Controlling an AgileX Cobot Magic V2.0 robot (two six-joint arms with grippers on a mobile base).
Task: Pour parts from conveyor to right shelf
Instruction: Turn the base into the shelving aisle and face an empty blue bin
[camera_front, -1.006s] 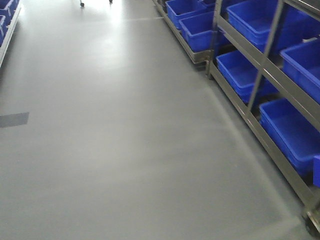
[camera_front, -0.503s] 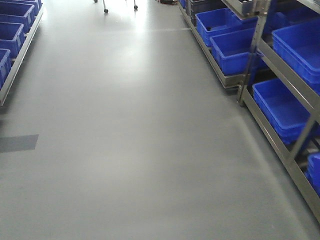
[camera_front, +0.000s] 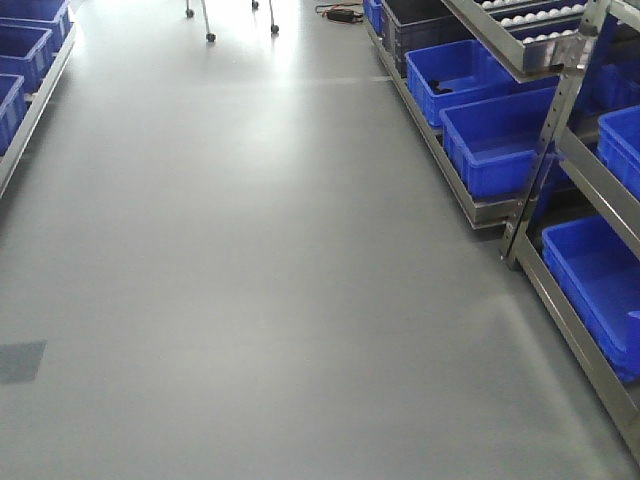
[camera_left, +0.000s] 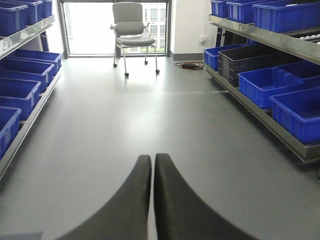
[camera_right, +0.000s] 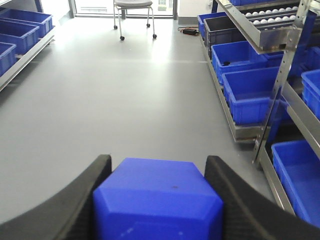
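Since a second ago the right shelf (camera_front: 555, 130) has slid toward the right side of the front view, the dark patch (camera_front: 20, 360) on the floor (camera_front: 250, 250) has slipped lower, and chair wheels (camera_front: 208, 37) at the top now sit a little lower (so the robot seems to be rolling along). The picking-up looks done: the right gripper (camera_right: 158, 167) is clamped on the blue part (camera_right: 157, 205), one black finger (camera_right: 75, 200) on each side, out over the grey floor with the shelf off to its right. The left gripper (camera_left: 151, 160) has its fingers (camera_left: 135, 200) pressed together with nothing between them. Still to do is getting close to the shelf and tipping the part into one of the blue crates (camera_front: 500, 140). The part sits wide across the gap between the fingers, a flat face toward the camera. Its knob does not show, so I cannot tell which way its top points, and its near end is cut off by the picture edge, so I cannot tell its long way either.
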